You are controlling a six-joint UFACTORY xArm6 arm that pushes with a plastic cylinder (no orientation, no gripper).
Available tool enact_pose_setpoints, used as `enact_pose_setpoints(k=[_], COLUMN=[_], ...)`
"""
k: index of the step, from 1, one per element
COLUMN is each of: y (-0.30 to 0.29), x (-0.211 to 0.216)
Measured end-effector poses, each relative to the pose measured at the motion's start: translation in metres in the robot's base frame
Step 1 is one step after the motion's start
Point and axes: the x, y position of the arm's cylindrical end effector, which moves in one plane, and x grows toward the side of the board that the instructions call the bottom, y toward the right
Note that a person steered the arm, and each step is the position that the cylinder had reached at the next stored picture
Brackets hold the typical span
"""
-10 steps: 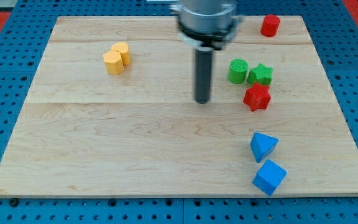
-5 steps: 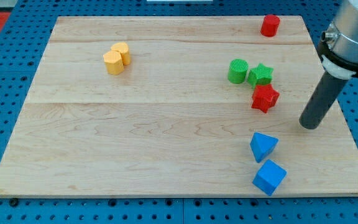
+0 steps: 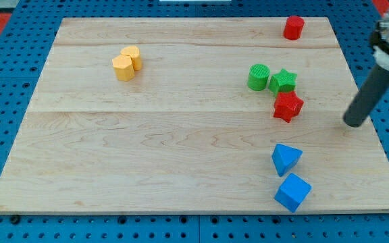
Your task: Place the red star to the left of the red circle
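Observation:
The red star (image 3: 288,106) lies on the wooden board (image 3: 147,148) at the right, just below the green star (image 3: 283,81). The red circle (image 3: 293,28) stands near the board's top right edge, well above the red star. My tip (image 3: 354,123) rests on the board to the right of the red star, a good gap away, touching no block.
A green circle (image 3: 258,77) touches the green star's left side. Two yellow blocks (image 3: 126,63) sit together at the upper left. A blue triangle-like block (image 3: 286,159) and a blue cube (image 3: 292,192) lie at the lower right.
My tip swept from the board's middle, left of the red star, over to its right side. The red star shifted slightly to the right.

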Motion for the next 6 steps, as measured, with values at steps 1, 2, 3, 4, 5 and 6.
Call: enact_pose_setpoints(k=[1, 2, 3, 4, 5, 6], y=[-0.043, -0.074, -0.111, -0.143, -0.151, -0.151], x=[-0.015, -0.026, -0.03, -0.031, -0.031, -0.033])
